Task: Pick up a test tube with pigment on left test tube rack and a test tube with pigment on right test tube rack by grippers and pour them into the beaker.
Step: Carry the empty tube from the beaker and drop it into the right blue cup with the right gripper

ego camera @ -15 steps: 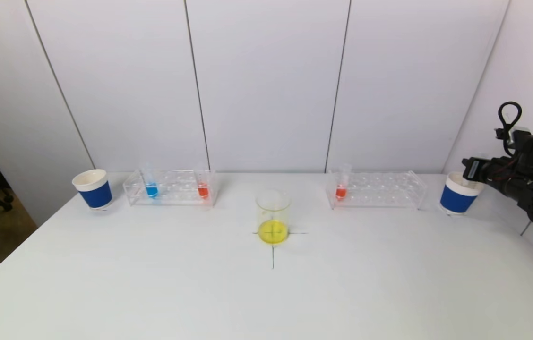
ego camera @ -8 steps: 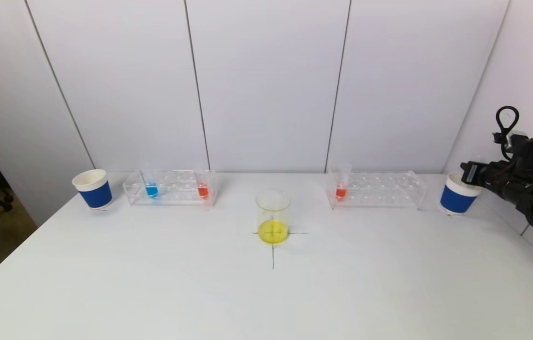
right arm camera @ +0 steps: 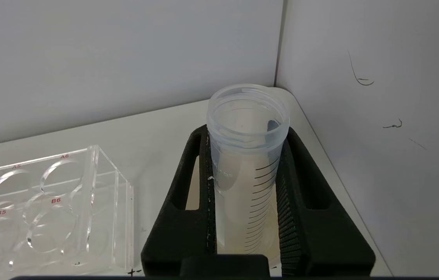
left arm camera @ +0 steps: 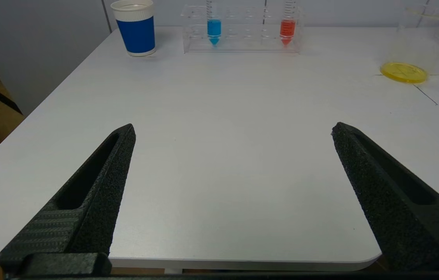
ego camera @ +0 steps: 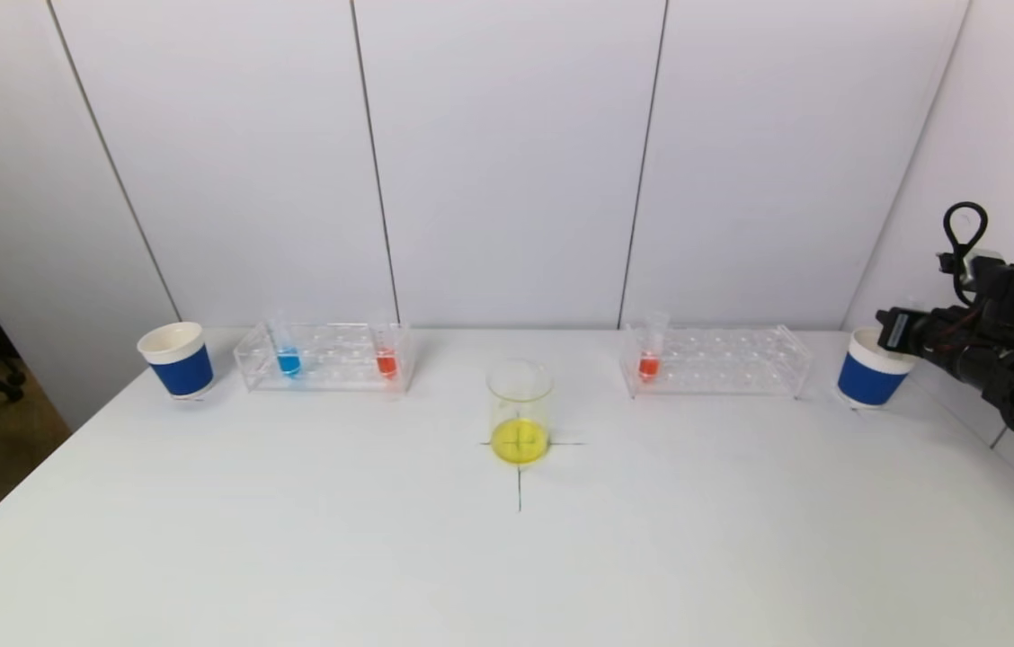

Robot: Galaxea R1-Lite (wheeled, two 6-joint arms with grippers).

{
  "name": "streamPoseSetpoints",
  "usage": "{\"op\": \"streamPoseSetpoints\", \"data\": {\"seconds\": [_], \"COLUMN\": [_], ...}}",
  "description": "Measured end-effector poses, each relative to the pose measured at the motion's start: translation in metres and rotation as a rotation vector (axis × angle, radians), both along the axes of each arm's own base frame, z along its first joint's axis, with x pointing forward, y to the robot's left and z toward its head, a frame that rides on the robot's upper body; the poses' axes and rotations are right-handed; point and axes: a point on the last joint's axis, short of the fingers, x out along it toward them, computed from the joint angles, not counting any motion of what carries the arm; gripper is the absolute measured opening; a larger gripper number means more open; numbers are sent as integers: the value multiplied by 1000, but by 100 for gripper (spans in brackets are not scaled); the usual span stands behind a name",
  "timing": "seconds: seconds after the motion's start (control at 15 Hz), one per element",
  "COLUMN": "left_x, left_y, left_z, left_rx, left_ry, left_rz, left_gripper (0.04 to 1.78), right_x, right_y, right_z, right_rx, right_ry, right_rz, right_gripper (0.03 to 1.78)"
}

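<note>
A clear beaker [ego camera: 520,409] with yellow liquid stands on a cross mark at the table's centre. The left test tube rack [ego camera: 324,357] holds a blue-pigment tube [ego camera: 288,355] and an orange-pigment tube [ego camera: 386,357]. The right test tube rack [ego camera: 718,359] holds one orange-pigment tube [ego camera: 649,358]. My right gripper [ego camera: 898,328] hovers over the right blue cup [ego camera: 871,370]. It is shut on a clear graduated test tube [right arm camera: 247,155] that looks empty, gripped between both fingers [right arm camera: 204,186]. My left gripper [left arm camera: 233,127] is open and empty above the table's near left edge.
A second blue cup [ego camera: 176,359] stands left of the left rack. The wall corner lies close behind and beside my right gripper. The right rack's end [right arm camera: 87,202] is just beside the held tube. A broad bare tabletop [ego camera: 507,557] lies in front of the beaker.
My right arm has sunk slightly over the right cup, then stayed still. Nothing else has moved.
</note>
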Motion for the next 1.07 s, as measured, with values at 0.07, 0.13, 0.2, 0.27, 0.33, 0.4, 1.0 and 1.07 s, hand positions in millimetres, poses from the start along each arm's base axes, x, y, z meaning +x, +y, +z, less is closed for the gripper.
{"op": "streamPoseSetpoints", "data": {"seconds": [0.07,0.13,0.2,0.27,0.33,0.4,1.0,1.07], "left_x": [0,0,0,0,0,0,0,0], "left_y": [0,0,0,0,0,0,0,0], "left_z": [0,0,0,0,0,0,0,0], "left_rx": [0,0,0,0,0,0,0,0], "left_ry": [0,0,0,0,0,0,0,0], "left_rz": [0,0,0,0,0,0,0,0], "left_gripper": [176,176,176,176,176,176,176,176], "right_x": [0,0,0,0,0,0,0,0], "right_y": [0,0,0,0,0,0,0,0], "right_z": [0,0,0,1,2,2,1,1], "right_rx": [0,0,0,-2,-4,-5,-5,-6], "right_ry": [0,0,-2,-9,-18,-20,-22,-22], "right_rz": [0,0,0,0,1,0,0,1], "right_gripper": [50,50,50,51,54,58,169,174]}}
